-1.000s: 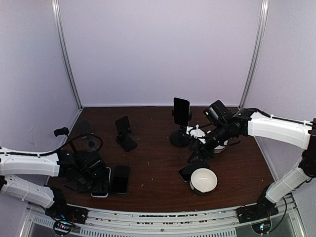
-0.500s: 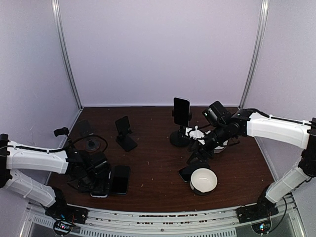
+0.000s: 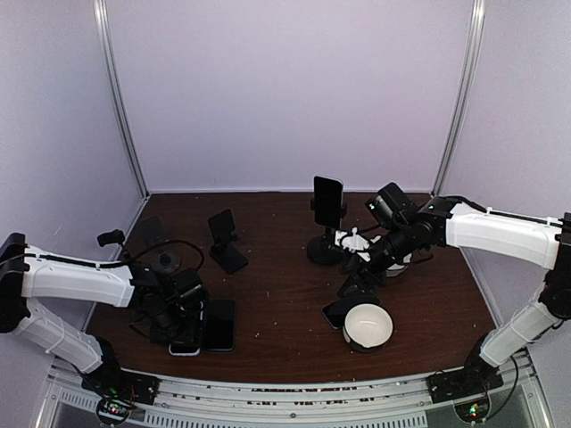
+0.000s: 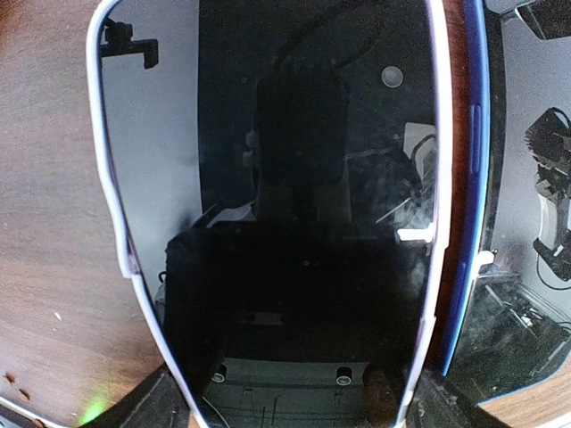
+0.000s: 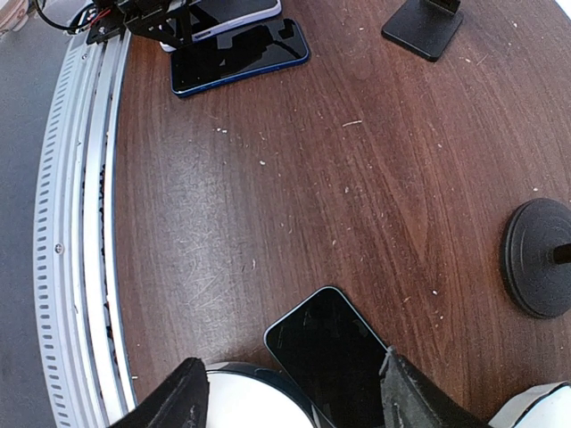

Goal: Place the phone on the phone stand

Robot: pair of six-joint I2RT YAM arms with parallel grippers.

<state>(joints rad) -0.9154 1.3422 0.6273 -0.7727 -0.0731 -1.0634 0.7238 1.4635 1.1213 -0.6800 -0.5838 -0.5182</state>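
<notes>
The white-edged phone (image 4: 285,223) is lying flat, screen up, on the table (image 4: 45,267) at its near left, just beside a blue-edged phone (image 4: 500,223). The left gripper (image 4: 294,406) is down at the table, jaws spread wide with one finger closed on each long edge of the phone. The empty phone stand (image 3: 225,239) is standing well apart, further back. The right gripper (image 5: 290,401) is hanging wide open, holding nothing, above a third phone (image 5: 330,343).

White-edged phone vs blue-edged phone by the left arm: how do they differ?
The white-edged phone has a white rim, the blue-edged phone a blue one. The left gripper is closed on the white-edged phone's long edges; the blue-edged phone lies uncovered beside it. Both lie flat, screens up and dark.
</notes>
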